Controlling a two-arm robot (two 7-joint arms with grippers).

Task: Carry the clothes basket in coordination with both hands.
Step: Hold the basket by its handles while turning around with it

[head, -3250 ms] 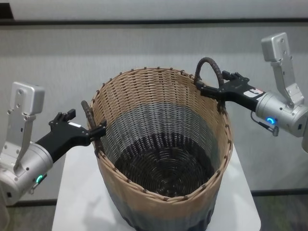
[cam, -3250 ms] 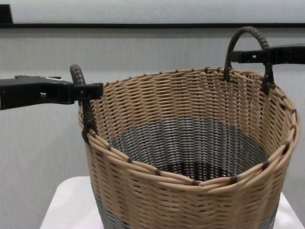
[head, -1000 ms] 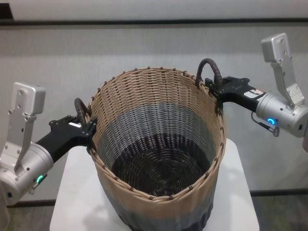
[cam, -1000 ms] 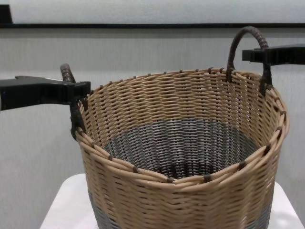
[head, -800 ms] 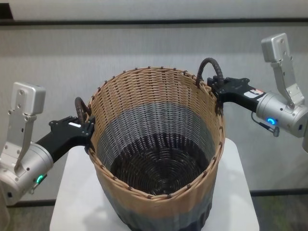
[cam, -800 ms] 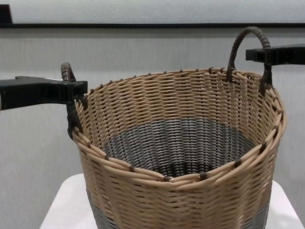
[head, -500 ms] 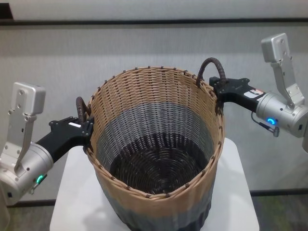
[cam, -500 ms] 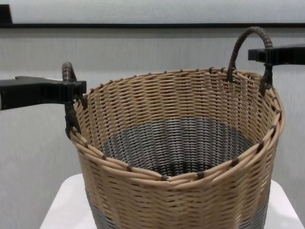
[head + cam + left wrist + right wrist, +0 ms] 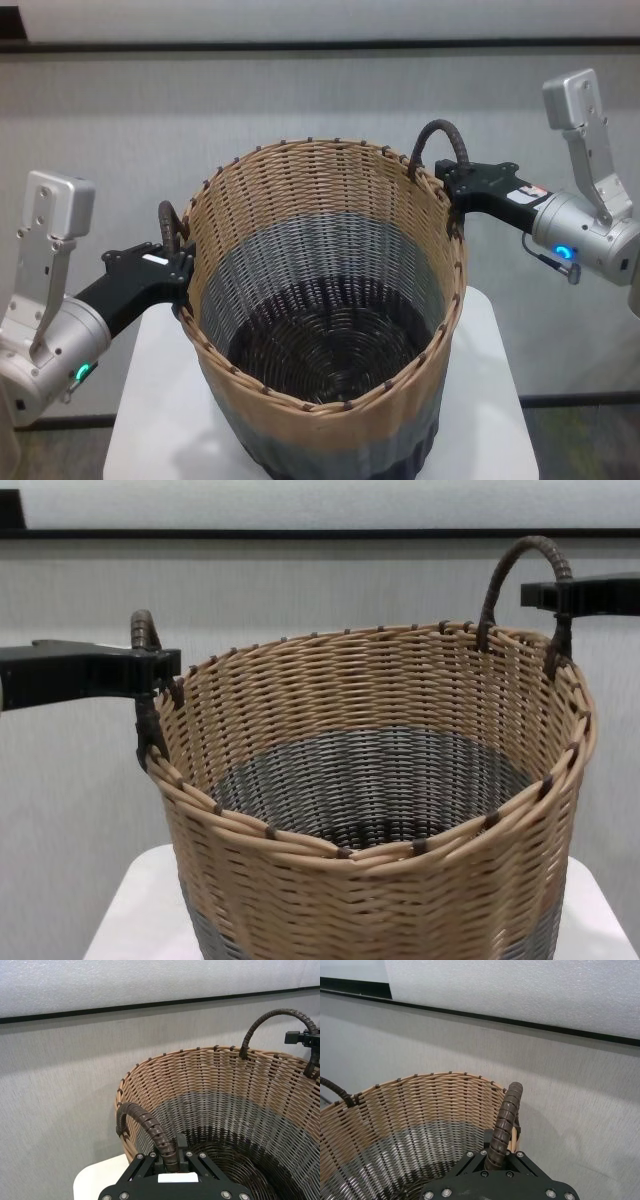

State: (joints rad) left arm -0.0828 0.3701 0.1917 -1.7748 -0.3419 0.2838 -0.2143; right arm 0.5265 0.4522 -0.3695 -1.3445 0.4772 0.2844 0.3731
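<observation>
Fingers of the left gripper (image 9: 170, 1159) are clamped on the left handle (image 9: 145, 1127) of the clothes basket (image 9: 320, 300); fingers of the right gripper (image 9: 500, 1157) are clamped on the right handle (image 9: 504, 1120); the basket stands between both arms over the white table (image 9: 150, 420), its rim tilted, the right side higher.

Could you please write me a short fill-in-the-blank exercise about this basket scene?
1. The left hand is shut on the basket's left ____.
2. The clothes basket stands on a ____ table.
3. Inside, the basket holds ____.
4. The right hand grips the handle on the basket's ____ side.

Missing words: handle; white; nothing; right
</observation>
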